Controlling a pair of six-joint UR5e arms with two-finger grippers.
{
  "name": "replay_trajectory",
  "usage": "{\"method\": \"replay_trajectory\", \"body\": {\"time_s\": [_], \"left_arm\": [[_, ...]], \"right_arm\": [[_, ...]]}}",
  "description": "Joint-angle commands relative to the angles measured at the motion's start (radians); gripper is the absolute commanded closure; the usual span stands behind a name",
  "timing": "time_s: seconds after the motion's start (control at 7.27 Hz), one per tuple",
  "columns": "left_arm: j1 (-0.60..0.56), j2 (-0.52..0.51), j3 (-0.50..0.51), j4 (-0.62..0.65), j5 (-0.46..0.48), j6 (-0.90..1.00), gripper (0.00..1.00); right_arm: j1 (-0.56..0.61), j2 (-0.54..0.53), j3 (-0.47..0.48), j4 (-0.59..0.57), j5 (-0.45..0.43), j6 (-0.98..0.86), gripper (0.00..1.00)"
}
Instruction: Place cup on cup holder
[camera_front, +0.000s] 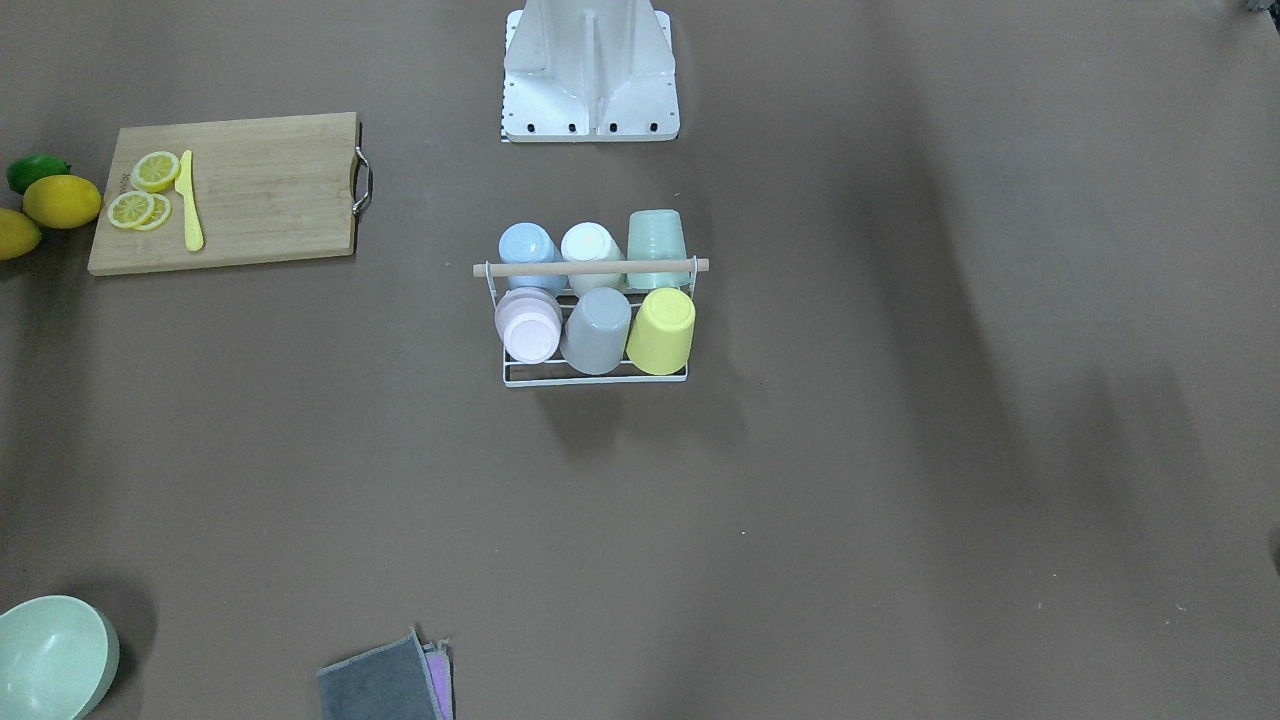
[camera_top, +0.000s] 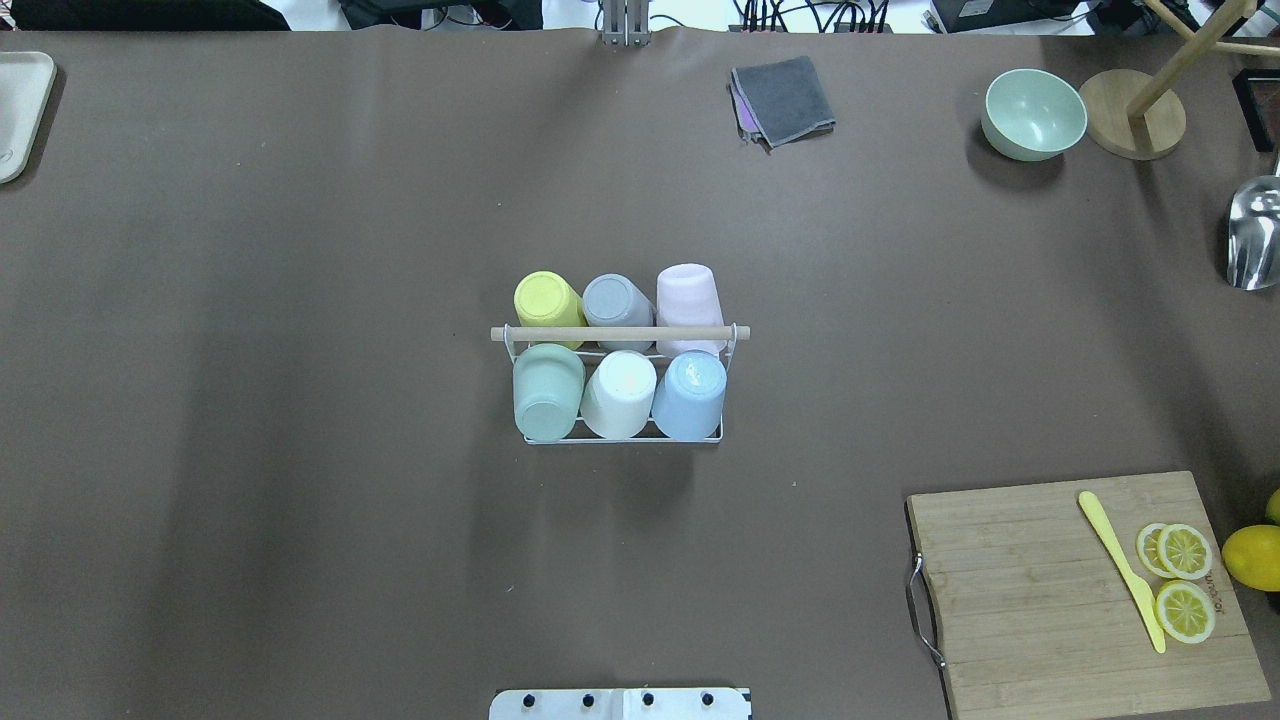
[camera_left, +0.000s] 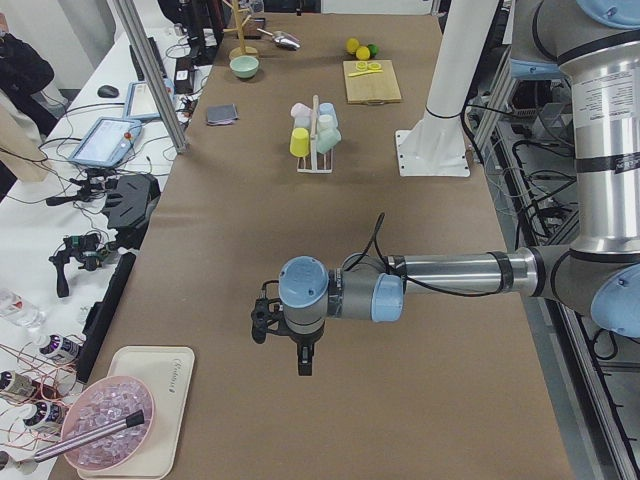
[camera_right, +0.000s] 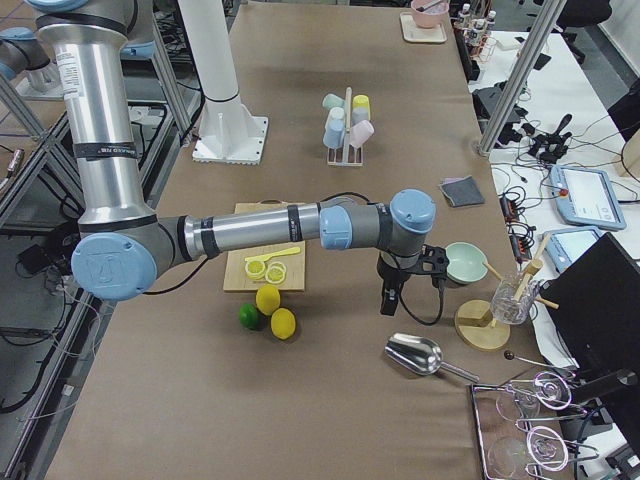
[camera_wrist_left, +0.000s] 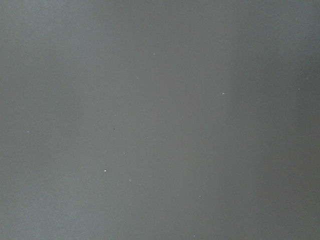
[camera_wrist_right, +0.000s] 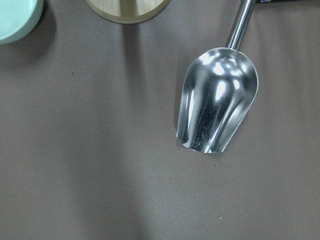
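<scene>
The white wire cup holder (camera_top: 620, 334) with its light wooden rod stands at the middle of the table, and also shows in the front view (camera_front: 590, 267). Several cups sit upside down on it: yellow (camera_top: 545, 298), grey (camera_top: 615, 298) and pink (camera_top: 688, 292) in the far row, green (camera_top: 547, 392), white (camera_top: 620, 394) and blue (camera_top: 692, 394) in the near row. My left gripper (camera_left: 303, 360) hangs over bare table far from the holder. My right gripper (camera_right: 387, 300) hangs near the scoop. The right one is open; I cannot tell whether the left one is open or shut.
A cutting board (camera_top: 1040, 600) holds lemon slices (camera_top: 1183, 550) and a yellow knife (camera_top: 1120, 565), with lemons beside it. A green bowl (camera_top: 1033, 113), a wooden stand (camera_top: 1133, 115), a metal scoop (camera_wrist_right: 217, 107), a folded grey cloth (camera_top: 785, 98) and a tray (camera_top: 20, 110) lie around the table's edges.
</scene>
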Motion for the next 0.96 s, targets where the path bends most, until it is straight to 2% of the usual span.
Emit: {"method": "replay_trajectory", "body": {"time_s": [0.0, 0.83], "left_arm": [[0.001, -0.003, -0.021, 0.003, -0.005, -0.008, 0.03], [0.003, -0.004, -0.022, 0.003, -0.004, -0.005, 0.03]], "right_arm": [[0.000, 0.000, 0.000, 0.000, 0.000, 0.000, 0.01], [0.000, -0.003, 0.000, 0.002, -0.003, -0.009, 0.01]]}}
